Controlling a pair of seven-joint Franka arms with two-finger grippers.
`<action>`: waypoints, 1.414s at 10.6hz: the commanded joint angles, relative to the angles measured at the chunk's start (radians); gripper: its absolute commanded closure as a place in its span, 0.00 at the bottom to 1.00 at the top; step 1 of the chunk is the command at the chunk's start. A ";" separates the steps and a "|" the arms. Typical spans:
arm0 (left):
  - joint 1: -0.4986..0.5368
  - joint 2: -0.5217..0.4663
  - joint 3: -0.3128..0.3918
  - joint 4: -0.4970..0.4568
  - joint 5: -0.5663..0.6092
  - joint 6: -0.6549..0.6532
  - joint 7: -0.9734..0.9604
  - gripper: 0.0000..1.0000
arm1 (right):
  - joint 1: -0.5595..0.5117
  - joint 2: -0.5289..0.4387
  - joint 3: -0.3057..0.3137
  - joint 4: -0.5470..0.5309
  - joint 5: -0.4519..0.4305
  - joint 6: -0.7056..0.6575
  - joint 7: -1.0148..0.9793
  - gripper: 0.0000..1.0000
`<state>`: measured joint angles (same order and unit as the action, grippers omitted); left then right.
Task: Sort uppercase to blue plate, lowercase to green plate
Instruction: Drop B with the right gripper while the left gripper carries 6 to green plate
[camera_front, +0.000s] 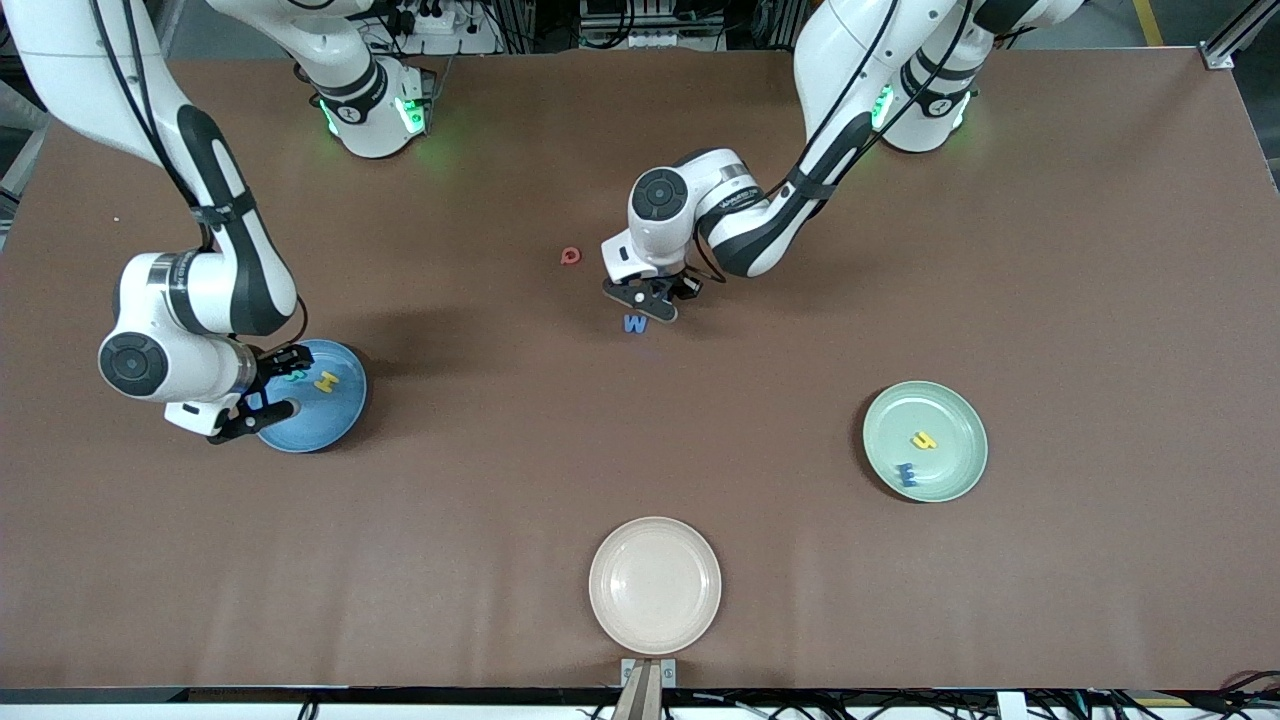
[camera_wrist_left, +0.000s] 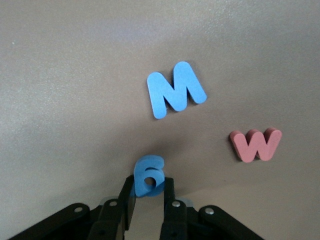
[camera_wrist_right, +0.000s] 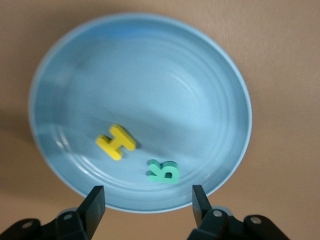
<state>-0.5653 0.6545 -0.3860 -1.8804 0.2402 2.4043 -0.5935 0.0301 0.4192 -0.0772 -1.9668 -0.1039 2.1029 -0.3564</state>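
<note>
Left pincer low over the middle of the brown counter, fingers together and clamped on the blue g, held flat between the pads. Blue W flat on the counter just beside the left pincer, nearer the front camera. Small red w flat on the counter near the blue W, seen only from the left wrist. Red Q flat on the counter close by, toward the right arm's end, not touching anything.

Right pincer over the rim of the blue plate at the right arm's end of the counter, fingers apart, nothing between them. Yellow H and teal R flat inside the blue plate, near each other but apart, the R partly hidden by the pincer in the front view.

Green plate toward the left arm's end, well apart from both pincers. Inside it, yellow hooked letter near the centre and dark blue E-shaped piece nearer the front camera, apart from each other.

Beige plate at the counter edge closest to the front camera, between the other two plates, nothing in it.
</note>
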 joint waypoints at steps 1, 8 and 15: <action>0.025 -0.033 -0.004 -0.002 0.017 -0.058 -0.014 1.00 | 0.030 -0.037 0.023 0.009 0.091 -0.069 0.071 0.21; 0.439 -0.260 -0.005 0.004 0.018 -0.223 0.243 1.00 | 0.336 -0.128 0.047 -0.027 0.217 -0.038 0.422 0.17; 0.548 -0.188 0.182 0.023 0.019 -0.144 0.405 1.00 | 0.540 -0.189 0.184 -0.331 0.228 0.378 0.738 0.17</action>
<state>-0.0300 0.4377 -0.2209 -1.8627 0.2462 2.2134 -0.2149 0.5635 0.2667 0.0763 -2.1964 0.1062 2.3904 0.3358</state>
